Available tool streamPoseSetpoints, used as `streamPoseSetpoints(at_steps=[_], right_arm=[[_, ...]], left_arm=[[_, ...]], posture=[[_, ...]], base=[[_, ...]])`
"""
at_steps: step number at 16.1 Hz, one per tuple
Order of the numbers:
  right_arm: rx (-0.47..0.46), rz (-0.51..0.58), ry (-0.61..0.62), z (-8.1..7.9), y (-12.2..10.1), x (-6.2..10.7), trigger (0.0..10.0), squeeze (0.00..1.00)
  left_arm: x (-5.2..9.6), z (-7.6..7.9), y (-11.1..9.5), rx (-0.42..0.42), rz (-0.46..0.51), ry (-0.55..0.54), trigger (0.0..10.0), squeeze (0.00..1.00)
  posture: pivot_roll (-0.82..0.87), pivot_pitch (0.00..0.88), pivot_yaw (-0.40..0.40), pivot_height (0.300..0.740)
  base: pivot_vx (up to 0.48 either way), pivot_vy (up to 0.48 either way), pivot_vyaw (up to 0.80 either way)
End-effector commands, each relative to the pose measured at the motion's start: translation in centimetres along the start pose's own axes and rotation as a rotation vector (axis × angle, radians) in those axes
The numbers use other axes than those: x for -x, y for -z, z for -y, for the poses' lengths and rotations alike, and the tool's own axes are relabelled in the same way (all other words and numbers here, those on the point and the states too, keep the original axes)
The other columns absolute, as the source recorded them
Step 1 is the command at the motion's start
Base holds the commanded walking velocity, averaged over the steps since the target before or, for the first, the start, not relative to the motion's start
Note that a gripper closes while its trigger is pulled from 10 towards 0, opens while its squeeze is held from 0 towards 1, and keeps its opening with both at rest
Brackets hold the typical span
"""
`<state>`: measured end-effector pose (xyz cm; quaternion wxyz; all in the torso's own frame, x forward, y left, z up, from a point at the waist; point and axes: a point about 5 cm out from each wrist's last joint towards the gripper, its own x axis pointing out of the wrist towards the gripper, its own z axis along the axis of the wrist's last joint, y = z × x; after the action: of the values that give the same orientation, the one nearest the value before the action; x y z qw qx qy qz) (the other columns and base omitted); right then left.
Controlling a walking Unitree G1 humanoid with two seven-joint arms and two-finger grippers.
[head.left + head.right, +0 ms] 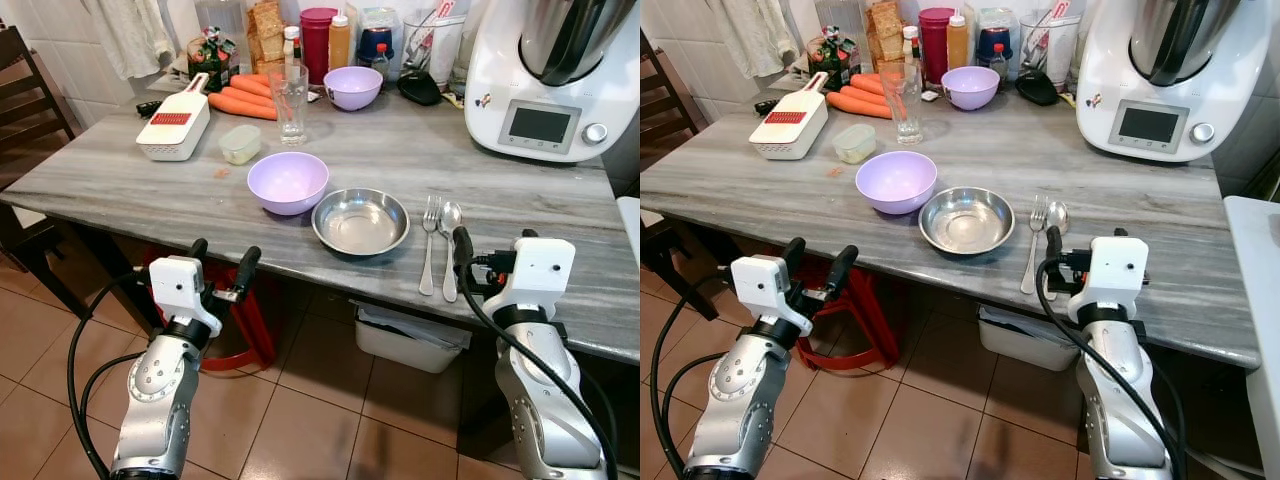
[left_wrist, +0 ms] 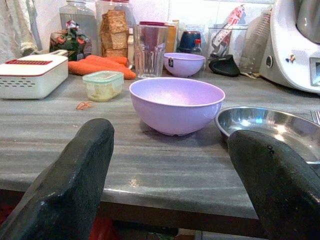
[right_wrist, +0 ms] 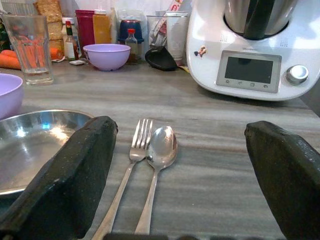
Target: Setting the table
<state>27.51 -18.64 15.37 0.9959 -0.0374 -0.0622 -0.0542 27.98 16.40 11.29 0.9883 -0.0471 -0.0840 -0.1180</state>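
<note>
Two purple bowls sit on a grey, streaky stone worktop (image 1: 400, 160). The near purple bowl (image 1: 288, 181) is in the middle of the head view, and the far purple bowl (image 1: 353, 87) is near the top, by the bottles and jars along the white tiled wall. A shiny metal bowl (image 1: 360, 221) sits just to the right of the near purple bowl. Right of that lie a fork (image 1: 429, 243) and a spoon (image 1: 449, 245), side by side and touching, close to the front edge of the worktop.

A clear glass (image 1: 290, 103) stands behind the near purple bowl. To the left of it are some carrots (image 1: 243, 102), a white grater (image 1: 175, 126) and a small tub (image 1: 240, 144). A big white kitchen machine (image 1: 545, 75) fills the upper right of the frame. A dark wooden chair (image 1: 25, 75) is at the far left.

The floor (image 1: 320, 400) has brown tiles. Under the worktop are a red stool (image 1: 248, 325) and a white box (image 1: 410, 335).

The left gripper (image 1: 220, 265) is at the lower left, in front of the worktop edge, wide open and holding nothing. The right gripper (image 3: 182, 175) is at the lower right, just in front of the fork and spoon, also wide open and holding nothing.
</note>
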Motion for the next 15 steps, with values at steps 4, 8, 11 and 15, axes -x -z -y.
streamPoseSetpoints(at_steps=[4, 8, 11, 15], right_arm=[[0.000, 0.018, -0.003, -0.20, -0.56, -0.05, 10.0, 0.00], [0.000, 0.018, -0.003, -0.20, -0.56, -0.05, 10.0, 0.00], [0.000, 0.018, -0.003, -0.20, -0.56, -0.05, 10.0, 0.00], [0.000, 0.018, -0.003, -0.20, -0.56, -0.05, 10.0, 0.00]], left_arm=[[0.05, -0.37, 0.02, -0.014, -0.005, -0.010, 10.0, 0.00], [0.05, -0.37, 0.02, -0.014, -0.005, -0.010, 10.0, 0.00], [0.05, -0.37, 0.02, -0.014, -0.005, -0.010, 10.0, 0.00], [0.05, -0.37, 0.02, -0.014, -0.005, -0.010, 10.0, 0.00]], posture=[[-0.08, 0.041, 0.053, 0.740], [-0.08, 0.041, 0.053, 0.740], [-0.08, 0.041, 0.053, 0.740], [-0.08, 0.041, 0.053, 0.740]], base=[[0.000, 0.000, 0.00], [0.000, 0.000, 0.00], [0.000, 0.000, 0.00], [0.000, 0.000, 0.00]])
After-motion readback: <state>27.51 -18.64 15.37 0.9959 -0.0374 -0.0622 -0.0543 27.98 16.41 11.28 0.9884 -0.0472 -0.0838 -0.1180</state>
